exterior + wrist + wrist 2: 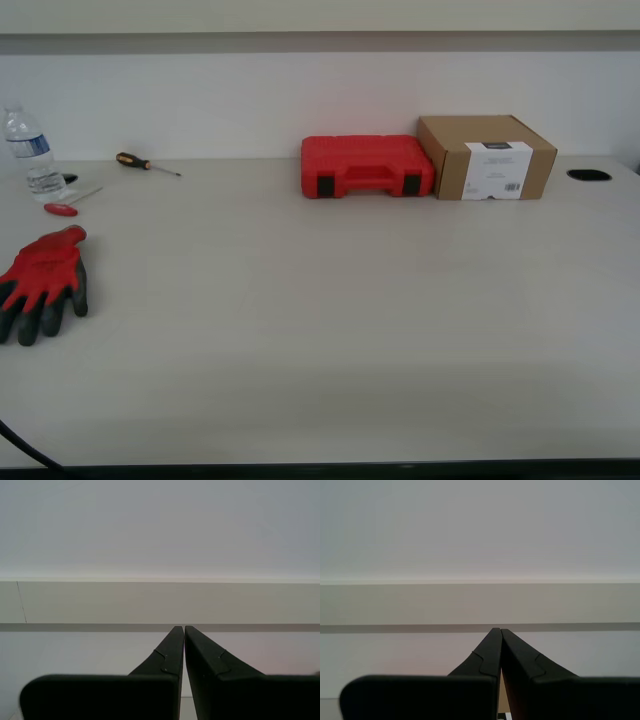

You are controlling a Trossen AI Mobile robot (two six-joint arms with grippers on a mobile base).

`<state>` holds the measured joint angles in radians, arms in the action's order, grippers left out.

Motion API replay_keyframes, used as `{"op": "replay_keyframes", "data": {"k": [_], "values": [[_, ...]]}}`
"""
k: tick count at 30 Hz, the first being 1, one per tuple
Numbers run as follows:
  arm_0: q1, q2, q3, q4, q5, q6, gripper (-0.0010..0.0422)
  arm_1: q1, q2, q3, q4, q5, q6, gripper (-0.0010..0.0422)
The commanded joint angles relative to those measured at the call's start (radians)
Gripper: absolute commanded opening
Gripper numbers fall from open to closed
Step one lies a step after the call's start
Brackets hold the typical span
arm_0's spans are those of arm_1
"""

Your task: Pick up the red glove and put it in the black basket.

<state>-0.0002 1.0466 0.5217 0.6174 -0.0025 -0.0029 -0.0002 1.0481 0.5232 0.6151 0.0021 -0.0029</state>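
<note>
Red knit and dark coated fingers are marking the red glove (42, 282), lying flat on the desk (330, 330) at the exterior view's left edge; the black basket is not showing anywhere. My first gripper (183, 628) and my second gripper (497, 629) are both resting pressed together, facing the wall, so one should be spreading before descending over the glove's cuff. Print on the cardboard box (487, 157) label is staying too small to read.

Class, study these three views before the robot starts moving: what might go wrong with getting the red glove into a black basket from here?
1. No black basket shows in any view, so the drop-off spot is unknown.
2. The red knit glove with dark coated fingers lies at the exterior view's left edge, so a nudge may push it out of that view.
3. My first gripper and my second gripper are shut and face the wall, seeing nothing of the glove.
</note>
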Motion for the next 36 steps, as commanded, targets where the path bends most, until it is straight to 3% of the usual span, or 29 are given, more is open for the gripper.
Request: {"op": "replay_keyframes", "data": {"k": [1,15,19,21,25,27,34,36], "values": [[0.0,0.0,0.001,0.003,0.0,0.003,0.0001,0.0,0.0,0.0,0.005,0.002,0.003,0.0],[0.0,0.0,0.001,0.003,0.0,0.003,0.0,0.0,0.0,0.012,0.008,0.001,0.027,0.0],[0.0,0.0,0.001,0.003,0.0,0.003,0.0,0.002,0.0,0.058,-0.016,-0.141,0.137,0.0],[0.0,0.0,0.001,0.003,0.0,0.003,0.0,0.003,0.003,0.102,-0.164,-0.264,0.241,0.0],[0.0,0.0,0.001,0.003,0.0,0.003,0.0001,0.006,0.055,0.188,-0.514,-0.241,0.281,0.0],[0.0,0.0,0.001,0.003,0.0,0.003,0.0,0.006,0.1,0.214,-0.607,-0.253,0.267,0.0],[0.0,0.0,0.001,0.002,0.0,0.003,0.0,0.013,0.355,0.265,-0.698,-0.518,0.434,0.0],[0.0,0.0,0.001,0.002,0.0,0.003,0.0001,0.023,0.407,0.268,-0.712,-0.496,0.385,0.0]]}}
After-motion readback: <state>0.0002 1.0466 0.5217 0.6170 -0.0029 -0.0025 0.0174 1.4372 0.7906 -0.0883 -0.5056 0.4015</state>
